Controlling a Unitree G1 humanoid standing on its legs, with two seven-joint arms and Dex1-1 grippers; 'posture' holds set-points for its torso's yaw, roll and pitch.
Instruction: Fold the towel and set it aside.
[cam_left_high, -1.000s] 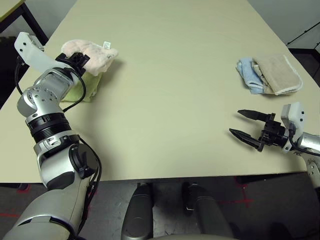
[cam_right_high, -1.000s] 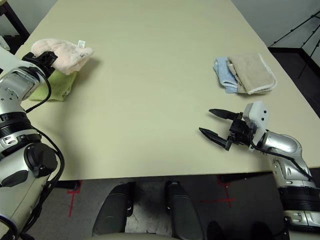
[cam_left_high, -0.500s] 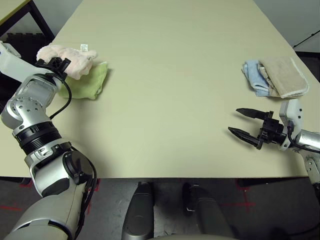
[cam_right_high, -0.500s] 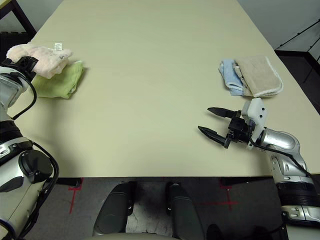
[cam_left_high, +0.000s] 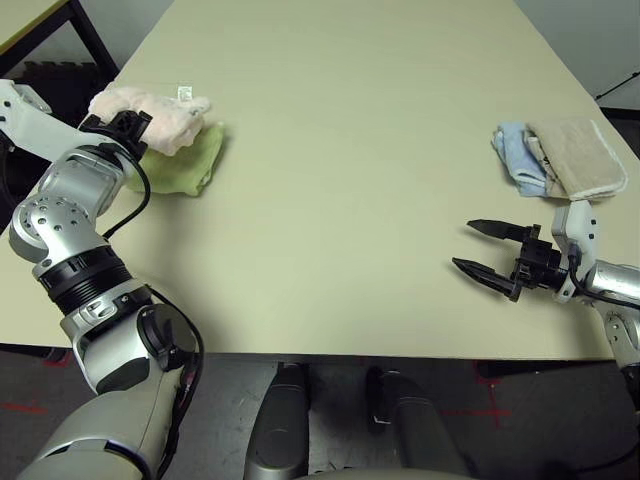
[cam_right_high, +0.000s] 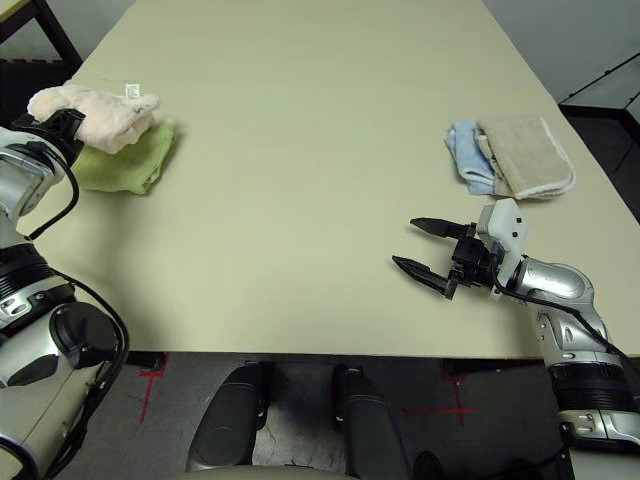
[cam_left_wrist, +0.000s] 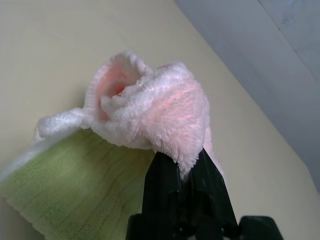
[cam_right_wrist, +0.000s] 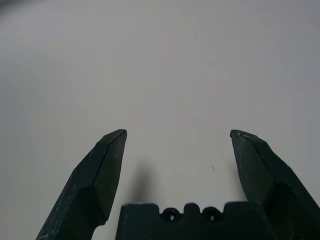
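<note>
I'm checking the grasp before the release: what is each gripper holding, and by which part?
The left gripper is shut on the towel, pinching the near end of its folded bundle. The right gripper holds nothing.

Green cloth (cam_left_high: 180, 168) — blue (cam_left_high: 518, 158), beige cloths (cam_left_high: 578, 157)

A broad pale beige table (cam_left_high: 350, 150) is filling the room's middle, with dark grey floor (cam_left_high: 230, 400) bearing red tape marks (cam_right_high: 150, 385) lying below its near edge, and a black metal frame (cam_left_high: 70, 30) standing beyond its far left corner.
</note>
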